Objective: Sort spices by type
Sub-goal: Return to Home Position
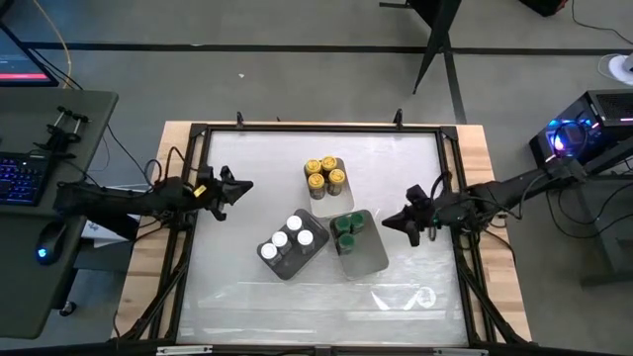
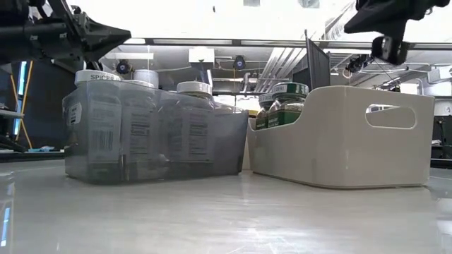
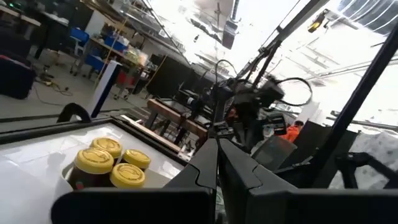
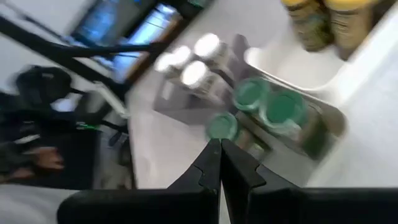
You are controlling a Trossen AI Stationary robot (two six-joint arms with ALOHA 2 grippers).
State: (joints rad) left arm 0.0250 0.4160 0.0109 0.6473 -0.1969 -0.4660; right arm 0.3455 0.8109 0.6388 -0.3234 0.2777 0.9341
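Several yellow-lidded spice jars (image 1: 324, 175) (image 3: 112, 163) stand in a small white tray toward the far side of the table. Several white-lidded jars (image 1: 287, 239) (image 2: 141, 77) stand in a grey tray (image 2: 155, 141). A few green-lidded jars (image 1: 346, 229) (image 4: 267, 102) sit at the far end of a white tray (image 1: 371, 255) (image 2: 339, 137). My left gripper (image 1: 247, 186) (image 3: 217, 149) hovers shut, left of the yellow jars. My right gripper (image 1: 386, 222) (image 4: 220, 146) hovers shut, right of the green jars. Neither holds anything.
A black frame (image 1: 203, 133) runs around the white table top. The three trays cluster at the table's middle, the grey and white ones side by side. Bare surface lies toward the near edge (image 1: 316, 307). A desk with a keyboard (image 1: 25, 178) stands off the table's left.
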